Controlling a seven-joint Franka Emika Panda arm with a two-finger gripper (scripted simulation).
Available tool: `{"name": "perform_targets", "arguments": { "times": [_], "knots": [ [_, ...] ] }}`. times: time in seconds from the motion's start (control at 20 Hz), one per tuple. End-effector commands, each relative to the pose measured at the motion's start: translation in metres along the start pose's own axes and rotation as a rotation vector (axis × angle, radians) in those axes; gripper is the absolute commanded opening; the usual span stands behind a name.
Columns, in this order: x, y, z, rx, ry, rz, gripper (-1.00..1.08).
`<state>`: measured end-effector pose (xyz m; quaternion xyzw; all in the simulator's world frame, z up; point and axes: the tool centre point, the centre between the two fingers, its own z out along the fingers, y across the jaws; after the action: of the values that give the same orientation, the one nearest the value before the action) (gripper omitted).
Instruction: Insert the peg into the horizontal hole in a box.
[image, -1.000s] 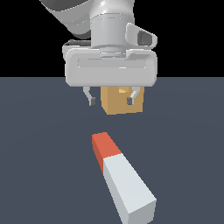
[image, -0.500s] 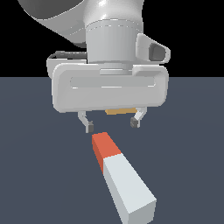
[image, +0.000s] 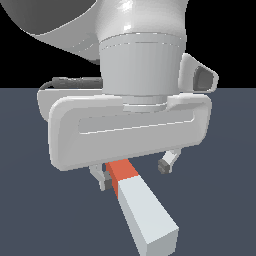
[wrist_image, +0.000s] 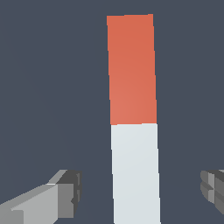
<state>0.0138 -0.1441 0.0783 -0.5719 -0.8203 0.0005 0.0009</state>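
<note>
The peg (image: 142, 207) lies flat on the dark floor, a long white-grey bar with a short orange-red end (image: 121, 172) pointing away from the camera. My gripper (image: 135, 175) hangs open just above that orange end, one finger (image: 105, 181) on each side of the bar and clear of it. In the wrist view the peg (wrist_image: 133, 131) runs between the two fingers (wrist_image: 65, 190), with wide gaps on both sides. The box and its hole are hidden behind the gripper body (image: 130, 127) in the exterior view and are out of the wrist view.
The white hand and arm fill the upper half of the exterior view and block what lies behind them. Dark grey floor (image: 215, 200) surrounds the peg on all sides.
The gripper has come down and toward the camera, from above the box to straddling the peg's orange end. It now covers the box. The peg has not moved.
</note>
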Motion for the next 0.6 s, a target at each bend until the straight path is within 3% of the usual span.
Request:
{"name": "perform_targets", "arguments": {
  "times": [0.0,0.55],
  "knots": [
    [-0.0074,0.0004,0.0037,-0.001,0.000,-0.019,1.00],
    [-0.0141,0.0002,0.0125,-0.001,-0.001,-0.031,1.00]
  ]
}}
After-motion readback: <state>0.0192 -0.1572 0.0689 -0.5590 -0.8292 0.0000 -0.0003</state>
